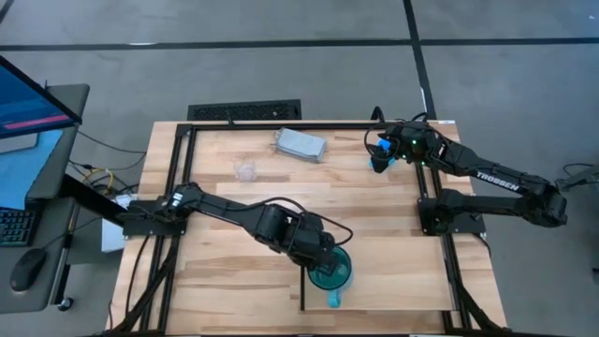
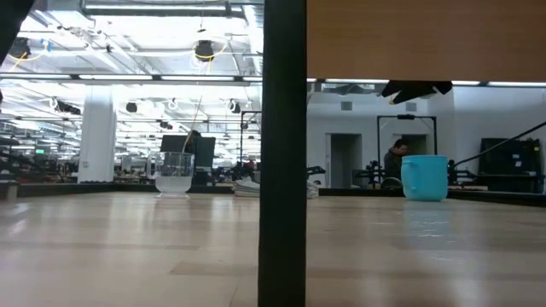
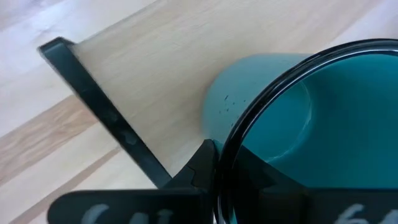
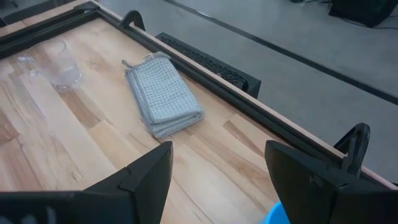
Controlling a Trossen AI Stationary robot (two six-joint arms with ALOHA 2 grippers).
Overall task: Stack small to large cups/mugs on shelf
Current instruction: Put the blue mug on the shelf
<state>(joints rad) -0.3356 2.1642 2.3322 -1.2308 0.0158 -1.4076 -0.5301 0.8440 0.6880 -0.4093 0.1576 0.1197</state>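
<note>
My left gripper (image 1: 327,267) is clamped on the teal mug's (image 1: 330,275) rim, holding it over the shelf (image 1: 393,271) at the near edge. My right gripper (image 1: 382,150), fingers apart, hangs above the blue mug (image 1: 378,161) at far right. The clear cup (image 1: 246,170) stands far left of centre, a folded grey cloth (image 1: 300,144) between it and the blue mug. The shelf's dark upright (image 2: 284,153) blocks the low view's middle. The slatted table (image 1: 225,300) sits on grey floor. My right arm reads TROSSEN (image 1: 498,180).

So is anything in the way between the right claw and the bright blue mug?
Nothing visible is. The right gripper hangs directly over the blue mug at the far right of the table, fingers open, with only air between. The folded cloth and the clear cup sit off to the side.
</note>
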